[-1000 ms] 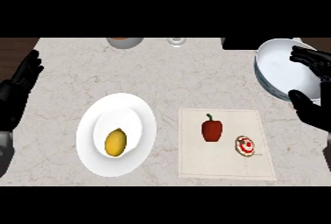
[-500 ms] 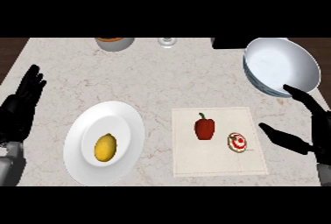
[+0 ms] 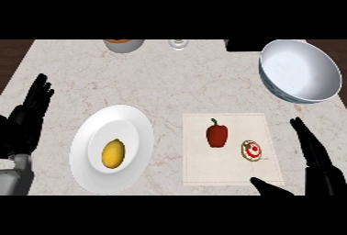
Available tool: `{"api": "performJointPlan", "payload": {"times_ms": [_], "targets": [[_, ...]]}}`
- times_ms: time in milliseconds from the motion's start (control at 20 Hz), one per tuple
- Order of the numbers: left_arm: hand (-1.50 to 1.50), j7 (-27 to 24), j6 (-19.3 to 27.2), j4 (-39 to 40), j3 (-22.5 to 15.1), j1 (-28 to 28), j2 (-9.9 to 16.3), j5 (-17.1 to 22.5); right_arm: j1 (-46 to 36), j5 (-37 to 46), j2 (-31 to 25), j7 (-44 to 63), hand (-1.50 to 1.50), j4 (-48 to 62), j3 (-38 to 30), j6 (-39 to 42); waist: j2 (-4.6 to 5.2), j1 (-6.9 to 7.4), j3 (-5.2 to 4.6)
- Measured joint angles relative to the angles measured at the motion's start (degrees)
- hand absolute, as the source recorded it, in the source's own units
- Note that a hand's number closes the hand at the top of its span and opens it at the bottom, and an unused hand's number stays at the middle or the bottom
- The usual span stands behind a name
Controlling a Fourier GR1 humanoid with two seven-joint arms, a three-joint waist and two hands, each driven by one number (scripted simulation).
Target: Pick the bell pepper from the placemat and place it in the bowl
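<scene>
So nothing is done yet: the bell pepper [image 3: 217, 135] lies mid-placemat [image 3: 203, 172], the bowl [image 3: 299, 70] at the counter's far right corner, my right hand [image 3: 317, 156] spread open, grasping nothing.

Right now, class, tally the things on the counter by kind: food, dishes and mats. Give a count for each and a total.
Food: 3 – pepper, lemon, small red-and-white item
Dishes: 4 – plate, large bowl, small bowl, glass
Mats: 1 – placemat
Total: 8
</scene>
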Motion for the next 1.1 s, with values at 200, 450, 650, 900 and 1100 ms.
{"api": "performJointPlan", "payload": {"times_ms": [200,450,650,900,1100], "targets": [[0.0,0.61,0.48,-1.68,-1.17,0.03,-1.44,-1.45,-6.26,4.82,2.63,10.01,-1.5,-4.02,0.18,10.2,0.23,1.01,0.1],[0.0,1.0,-0.66,-1.31,-0.69,-1.15,-1.63,-1.29,-18.5,1.65,5.37,17.84,-1.5,-2.37,-1.58,23.62,0.46,1.91,0.12],[0.0,0.64,-0.86,-0.5,-0.93,-1.77,-2.16,-1.69,-24.61,-4.78,5.7,19.62,-1.5,2.66,-3.07,32.81,0.62,2.35,0.11],[0.0,0.92,-1.28,-0.3,-0.56,-2.24,-2.0,-1.9,-30.6,-11.69,7.66,19.89,-1.5,11.86,-4.92,39.38,0.64,2.55,0.14],[0.0,1.72,-1.18,-0.86,-0.43,-2.4,-2.33,-2.14,-34.37,-16.02,9.44,19.0,-1.5,19.39,-6.0,42.56,0.61,2.47,0.18]]}}
